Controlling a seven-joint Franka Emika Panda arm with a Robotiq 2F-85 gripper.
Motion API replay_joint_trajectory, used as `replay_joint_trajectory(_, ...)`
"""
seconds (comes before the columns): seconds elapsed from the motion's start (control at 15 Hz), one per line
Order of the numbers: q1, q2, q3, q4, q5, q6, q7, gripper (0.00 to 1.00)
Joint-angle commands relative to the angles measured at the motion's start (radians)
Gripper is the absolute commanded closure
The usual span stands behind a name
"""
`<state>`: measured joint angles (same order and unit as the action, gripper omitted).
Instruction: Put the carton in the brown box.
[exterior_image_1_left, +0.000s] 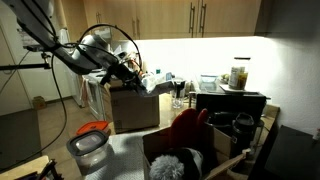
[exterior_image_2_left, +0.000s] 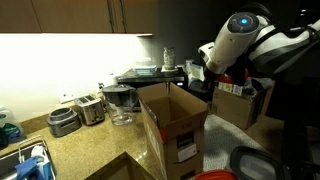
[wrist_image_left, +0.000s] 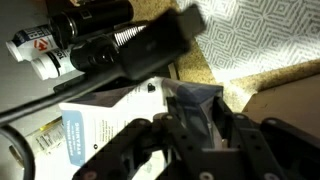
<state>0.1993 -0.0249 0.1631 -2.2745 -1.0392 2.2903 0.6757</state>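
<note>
In the wrist view a white and blue carton (wrist_image_left: 105, 128) sits between the fingers of my gripper (wrist_image_left: 196, 122), which are closed on it. In both exterior views the gripper (exterior_image_1_left: 136, 73) (exterior_image_2_left: 205, 72) hangs over the edge of a brown cardboard box (exterior_image_1_left: 135, 108) (exterior_image_2_left: 240, 103) on the counter. The carton is hard to make out in the exterior views. A brown cardboard edge (wrist_image_left: 280, 108) shows at the right of the wrist view.
A second open brown box (exterior_image_2_left: 175, 125) (exterior_image_1_left: 190, 150) stands nearer, holding a red thing (exterior_image_1_left: 187, 128) and a fluffy thing. A toaster (exterior_image_2_left: 90, 108), a glass jug (exterior_image_2_left: 120, 102), an orange-lidded container (exterior_image_1_left: 92, 130), a white bottle (wrist_image_left: 38, 47) and a patterned cloth (wrist_image_left: 265, 35) are around.
</note>
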Motion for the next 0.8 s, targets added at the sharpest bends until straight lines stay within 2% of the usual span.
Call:
replay_joint_trajectory(0.0, -0.010, -0.044, 0.007, 0.019, -0.009, 0.007, -0.060, 0.85)
replay_joint_trajectory(0.33, -0.006, -0.063, 0.015, 0.052, 0.032, 0.037, -0.132, 0.85)
replay_joint_trajectory(0.73, -0.001, -0.070, 0.036, 0.079, 0.030, 0.070, -0.153, 0.85)
